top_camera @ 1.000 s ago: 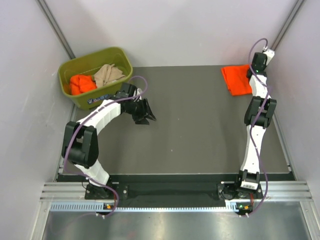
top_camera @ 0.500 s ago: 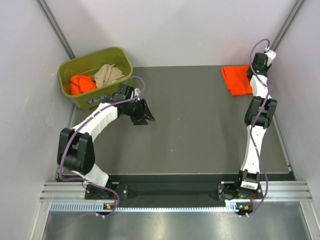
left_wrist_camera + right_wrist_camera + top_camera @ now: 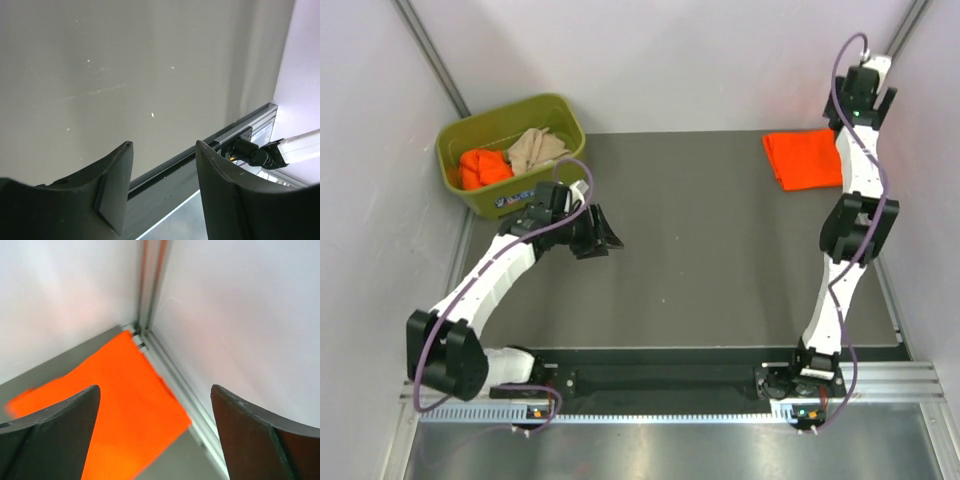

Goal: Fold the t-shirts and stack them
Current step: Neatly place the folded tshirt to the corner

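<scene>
A folded orange t-shirt [image 3: 803, 160] lies flat in the table's far right corner; the right wrist view shows it [image 3: 125, 405] below the fingers. My right gripper [image 3: 872, 92] [image 3: 155, 390] hangs above it near the back wall, open wide and empty. A crumpled orange t-shirt [image 3: 483, 167] and a beige t-shirt [image 3: 537, 150] lie in the olive-green bin [image 3: 510, 108]. My left gripper [image 3: 605, 235] [image 3: 164, 146] hovers over bare table just right of the bin, open with nothing between its fingers.
The bin stands at the far left corner against the wall. White walls close in the left, back and right sides. A metal rail [image 3: 250, 120] runs along the table's edge, and the dark grey mat [image 3: 710, 250] covers the table.
My right gripper has opened and risen off the folded orange shirt toward the back wall. The left arm has drawn back to the left, its gripper shifting slightly.
</scene>
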Motion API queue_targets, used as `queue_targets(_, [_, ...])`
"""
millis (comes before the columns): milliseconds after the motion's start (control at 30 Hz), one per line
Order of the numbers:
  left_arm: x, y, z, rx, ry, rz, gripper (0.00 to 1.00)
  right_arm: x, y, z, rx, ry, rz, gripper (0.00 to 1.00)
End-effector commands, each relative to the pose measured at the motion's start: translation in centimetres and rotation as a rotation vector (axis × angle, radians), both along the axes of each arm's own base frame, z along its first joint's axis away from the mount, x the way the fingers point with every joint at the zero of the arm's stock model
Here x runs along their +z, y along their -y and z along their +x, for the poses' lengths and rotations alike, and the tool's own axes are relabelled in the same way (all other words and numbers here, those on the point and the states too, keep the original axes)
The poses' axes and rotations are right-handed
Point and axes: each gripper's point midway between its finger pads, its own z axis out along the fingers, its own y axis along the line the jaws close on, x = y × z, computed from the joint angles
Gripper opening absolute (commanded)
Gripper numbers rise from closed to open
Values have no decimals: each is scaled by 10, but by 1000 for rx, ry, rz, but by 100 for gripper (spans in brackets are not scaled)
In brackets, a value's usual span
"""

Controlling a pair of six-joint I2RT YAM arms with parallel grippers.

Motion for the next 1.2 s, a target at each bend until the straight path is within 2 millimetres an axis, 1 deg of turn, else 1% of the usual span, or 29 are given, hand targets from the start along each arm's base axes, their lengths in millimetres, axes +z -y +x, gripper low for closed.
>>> queue_targets(0, [25,-3,-15,-22,103,-41,58,108,-59,-57,74,57,-48,93])
queue_targets(33, [27,-4,-19,-24,114,-47,59,108,-73,-66,92,49,-15,95])
queue_targets(67, [30,-5,-23,-27,131,-53,62,90,-99,-74,151,-6,15,97])
queue_targets(100, [36,-7,-31,-29,161,-63,64,109,-114,-96,175,8,26,100])
queue_targets(133, [39,-7,-34,-27,173,-71,66,109,-126,-108,196,2,40,100])
queue_targets(167, [44,-9,-41,-30,206,-87,69,105,-161,-131,272,-10,77,100])
queue_targets(233, [47,-10,-45,-16,226,-102,73,101,-188,-156,337,6,143,100])
queue_targets(267, [44,-10,-48,-2,213,-117,75,64,-216,-173,423,-61,220,100])
queue_targets(300, [50,-10,-51,5,239,-137,76,81,-228,-196,443,16,307,100])
queue_targets(333, [52,-10,-52,14,246,-149,78,79,-240,-206,472,51,365,100])
queue_targets(367, [57,-11,-54,35,267,-172,80,37,-263,-229,540,-20,447,100])
queue_targets(400, [59,-12,-54,46,278,-178,83,57,-272,-252,578,77,484,100])
queue_targets(433, [60,-13,-54,59,293,-184,87,51,-278,-266,595,106,507,100])
queue_targets(467, [59,-17,-54,93,304,-191,90,15,-288,-282,619,105,546,99])
queue_targets(500, [59,-17,-55,105,306,-203,92,34,-293,-306,654,204,617,100])
queue_targets(533, [59,-16,-55,115,306,-220,93,25,-293,-319,645,215,654,100])
queue_targets(567, [58,-15,-57,132,309,-261,93,8,-294,-339,627,221,729,100])
queue_targets(633, [54,-13,-59,154,302,-312,93,-11,-294,-358,612,193,768,100])
queue_targets(667, [42,-11,-64,180,259,-361,94,-27,-292,-371,598,173,790,100])
queue_targets(700, [47,-9,-61,188,290,-407,94,-37,-292,-378,588,151,804,100])
queue_targets(733, [46,-9,-62,218,264,-455,94,-58,-292,-386,570,101,817,100])
queue_targets(767, [32,-8,-68,221,242,-475,94,-64,-292,-392,568,82,828,100])
queue_targets(800, [38,-7,-66,218,277,-511,94,-81,-290,-402,538,12,835,100])
queue_targets(833, [28,-8,-70,224,259,-521,94,-91,-289,-408,522,-23,837,100])
queue_targets(900, [20,-9,-73,228,250,-521,94,-100,-289,-418,538,-67,822,100])
queue_targets(1033, [5,-11,-79,240,244,-532,94,-103,-298,-427,629,-68,825,100])
queue_targets(1100, [9,-12,-82,243,267,-566,94,-111,-299,-430,618,-88,844,100])
queue_targets(1133, [16,-10,-88,228,288,-630,94,-115,-302,-434,639,-108,852,100])
queue_targets(1167, [18,-9,-92,217,292,-671,94,-111,-308,-436,685,-97,860,100])
